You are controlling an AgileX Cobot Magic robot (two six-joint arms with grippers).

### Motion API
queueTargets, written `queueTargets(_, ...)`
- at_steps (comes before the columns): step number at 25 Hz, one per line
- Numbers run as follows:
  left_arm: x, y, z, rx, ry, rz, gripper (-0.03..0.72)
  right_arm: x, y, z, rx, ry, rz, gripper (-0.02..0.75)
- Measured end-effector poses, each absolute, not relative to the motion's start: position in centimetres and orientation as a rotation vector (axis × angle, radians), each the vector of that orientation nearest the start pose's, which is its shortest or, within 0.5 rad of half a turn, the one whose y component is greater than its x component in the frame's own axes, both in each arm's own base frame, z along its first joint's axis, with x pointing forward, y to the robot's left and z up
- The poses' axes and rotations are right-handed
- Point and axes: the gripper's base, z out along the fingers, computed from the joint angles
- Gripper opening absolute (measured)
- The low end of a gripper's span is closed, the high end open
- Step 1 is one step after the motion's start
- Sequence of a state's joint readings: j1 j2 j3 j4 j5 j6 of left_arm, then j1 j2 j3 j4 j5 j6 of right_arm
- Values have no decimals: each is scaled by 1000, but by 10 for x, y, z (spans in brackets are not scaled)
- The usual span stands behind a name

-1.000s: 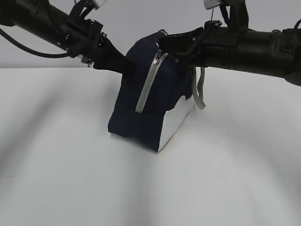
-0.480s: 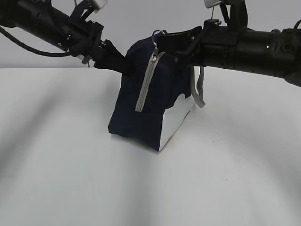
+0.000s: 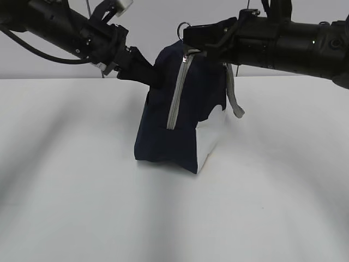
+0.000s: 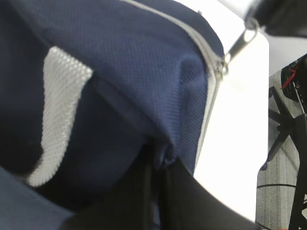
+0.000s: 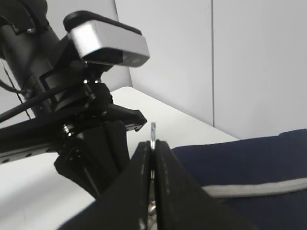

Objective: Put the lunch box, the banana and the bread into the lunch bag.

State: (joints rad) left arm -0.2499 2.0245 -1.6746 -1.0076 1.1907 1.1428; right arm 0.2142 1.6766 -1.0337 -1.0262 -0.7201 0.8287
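Centrally, lunch bag (image 3: 182, 117) on white table (image 3: 76, 207), left hand (image 4: 158, 167) pinching its fabric, right hand (image 5: 152, 158) clamping ring pull (image 5: 153, 132).

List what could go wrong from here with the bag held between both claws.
1. The left claw pinches only a small fold of the bag; the fabric may slip out once the zipper is pulled.
2. The right claw grips just the thin ring pull; it could slide free.
3. The bag stands upright, its bottom resting on the table; a slip might topple it.
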Motion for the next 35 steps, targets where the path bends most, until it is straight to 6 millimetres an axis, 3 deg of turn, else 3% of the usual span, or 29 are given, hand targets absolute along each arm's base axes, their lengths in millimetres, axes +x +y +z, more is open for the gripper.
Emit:
queueTargets(9, 393, -181, 264, 1193, 2145, -1075, 2, 356, 114, 286, -707, 1614, 607, -16)
queueTargets(19, 378, -179, 287, 1193, 2223, -998, 2, 349, 113, 299, -793, 1640, 689, -16)
queueTargets(35, 373, -191, 288, 1210, 2209, -1013, 2, 362, 104, 304, -740, 1647, 651, -16)
